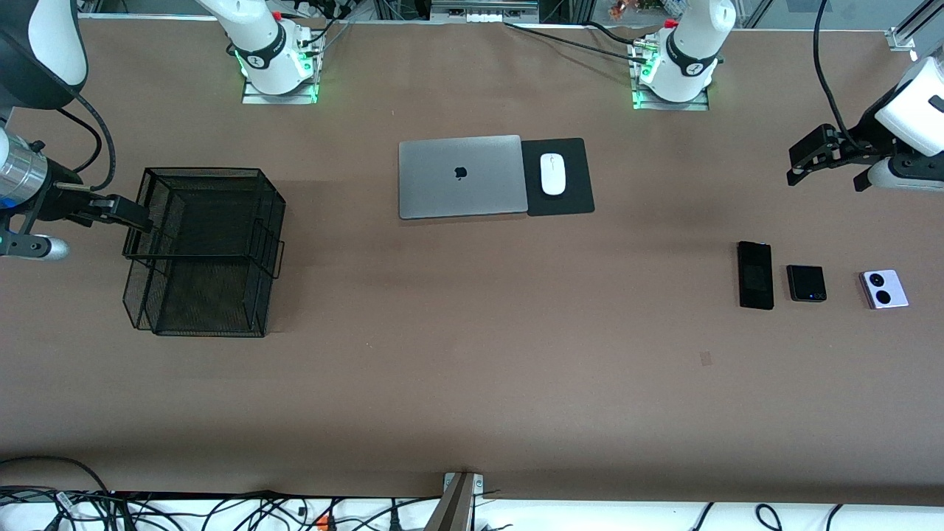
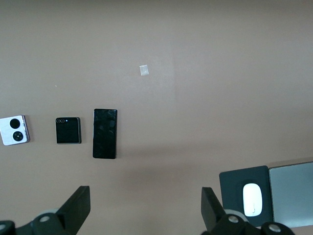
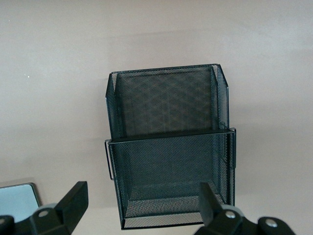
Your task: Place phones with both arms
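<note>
Three phones lie in a row on the brown table toward the left arm's end: a long black slab (image 1: 755, 274), a small dark square flip phone (image 1: 806, 283) and a lavender-white square one with two black lenses (image 1: 883, 289). The left wrist view shows the slab (image 2: 105, 133), the flip phone (image 2: 68, 130) and the lavender one (image 2: 14, 130). My left gripper (image 1: 824, 173) (image 2: 145, 196) is open and empty, up in the air over bare table beside the phones. My right gripper (image 1: 129, 214) (image 3: 142, 193) is open and empty, over the edge of a black mesh basket.
The black mesh basket (image 1: 199, 171) (image 3: 166, 138) stands toward the right arm's end. A shut silver laptop (image 1: 459, 175) and a white mouse (image 1: 552, 173) on a black pad (image 1: 571, 195) lie mid-table near the bases. A small grey mark (image 2: 143, 70) is on the table.
</note>
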Tool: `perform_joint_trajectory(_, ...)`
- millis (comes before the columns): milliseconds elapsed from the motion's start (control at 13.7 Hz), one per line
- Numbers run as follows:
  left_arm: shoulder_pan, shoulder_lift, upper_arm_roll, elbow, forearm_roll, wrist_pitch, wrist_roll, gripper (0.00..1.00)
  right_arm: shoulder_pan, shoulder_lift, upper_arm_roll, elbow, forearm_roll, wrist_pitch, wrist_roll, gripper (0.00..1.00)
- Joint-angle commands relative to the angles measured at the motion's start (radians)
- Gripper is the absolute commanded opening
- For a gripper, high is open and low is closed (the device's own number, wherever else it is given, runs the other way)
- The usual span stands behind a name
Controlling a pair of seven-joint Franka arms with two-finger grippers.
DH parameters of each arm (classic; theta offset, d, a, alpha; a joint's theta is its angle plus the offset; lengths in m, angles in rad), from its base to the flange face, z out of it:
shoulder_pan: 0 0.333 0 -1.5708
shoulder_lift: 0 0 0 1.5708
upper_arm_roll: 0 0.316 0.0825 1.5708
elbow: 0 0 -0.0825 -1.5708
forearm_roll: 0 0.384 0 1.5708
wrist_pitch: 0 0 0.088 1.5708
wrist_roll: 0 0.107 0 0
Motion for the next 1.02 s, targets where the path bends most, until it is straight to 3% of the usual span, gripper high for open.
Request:
perform_joint_trajectory(0,0.006,-0.007,0.0,-0.005,-0.005,-0.001,0.01,1.0,0.007,-0.02,0.001,-0.011,0.0,-0.002,0.048,1.0)
perform_joint_trajectory(146,0.006,-0.007,0.0,-0.005,-0.005,-0.003,0.01,1.0,0.005,0.009,0.009,0.045,-0.008,-0.018,0.032,1.0)
perform_joint_trajectory(438,0.007,-0.001,0.008,-0.006,-0.003,-0.001,0.014,1.0,0.008,0.007,0.024,0.05,-0.008,-0.031,0.052,1.0)
perform_joint_trajectory(730,0.05,0.094,0.009,0.009,0.081,0.02,0.019,1.0,0.008,0.018,0.023,0.048,-0.012,-0.028,0.05,1.0)
perform_joint_trajectory(950,0.087,0.191,0.009,0.009,0.109,0.115,0.082,1.0,0.01,0.024,0.023,0.053,-0.012,-0.021,0.046,1.0)
